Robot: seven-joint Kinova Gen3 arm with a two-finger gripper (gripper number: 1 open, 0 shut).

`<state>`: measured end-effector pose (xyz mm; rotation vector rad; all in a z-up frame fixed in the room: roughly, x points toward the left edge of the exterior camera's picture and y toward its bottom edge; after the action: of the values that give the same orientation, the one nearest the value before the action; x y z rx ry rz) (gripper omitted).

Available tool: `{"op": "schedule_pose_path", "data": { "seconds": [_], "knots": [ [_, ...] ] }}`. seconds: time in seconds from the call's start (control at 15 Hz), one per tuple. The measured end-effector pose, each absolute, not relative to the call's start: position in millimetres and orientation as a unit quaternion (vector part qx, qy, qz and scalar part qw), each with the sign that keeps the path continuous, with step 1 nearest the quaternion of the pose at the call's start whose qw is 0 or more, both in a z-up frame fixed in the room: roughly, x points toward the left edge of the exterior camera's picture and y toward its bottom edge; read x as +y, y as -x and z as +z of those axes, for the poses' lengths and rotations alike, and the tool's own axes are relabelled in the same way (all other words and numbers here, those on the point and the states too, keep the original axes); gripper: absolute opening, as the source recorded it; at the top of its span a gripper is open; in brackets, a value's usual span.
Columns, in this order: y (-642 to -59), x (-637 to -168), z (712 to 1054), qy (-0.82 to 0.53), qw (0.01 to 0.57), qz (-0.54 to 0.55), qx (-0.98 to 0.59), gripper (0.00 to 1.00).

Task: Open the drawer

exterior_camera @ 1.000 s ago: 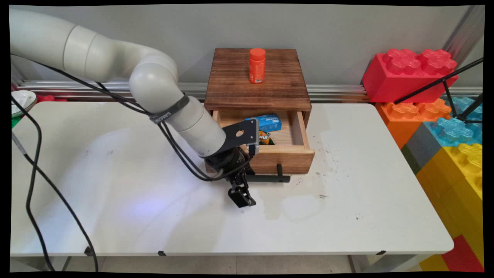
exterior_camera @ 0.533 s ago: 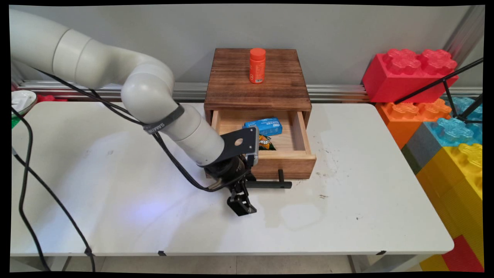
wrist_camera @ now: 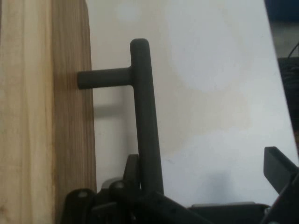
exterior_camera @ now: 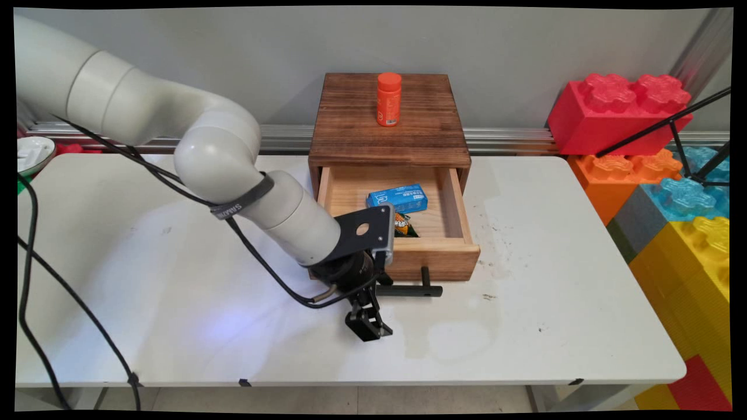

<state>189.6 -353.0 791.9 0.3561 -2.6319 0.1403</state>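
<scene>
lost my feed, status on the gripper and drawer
Black two-finger gripper open, one finger hooked behind the drawer's black bar handle. Light wooden drawer pulled out; blue packet and snack bag inside. Orange bottle on top.

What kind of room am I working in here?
Probably a robotics lab or test bench: a bare white table, a small wooden drawer box set up as a prop, and giant toy bricks stacked alongside.
</scene>
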Motion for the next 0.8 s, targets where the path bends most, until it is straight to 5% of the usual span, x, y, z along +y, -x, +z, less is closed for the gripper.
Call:
{"op": "schedule_pose_path", "data": {
  "seconds": [0.8],
  "knots": [
    [-185,-325,795,-0.111,0.250,0.048,-0.961,1.00]
  ]
}}
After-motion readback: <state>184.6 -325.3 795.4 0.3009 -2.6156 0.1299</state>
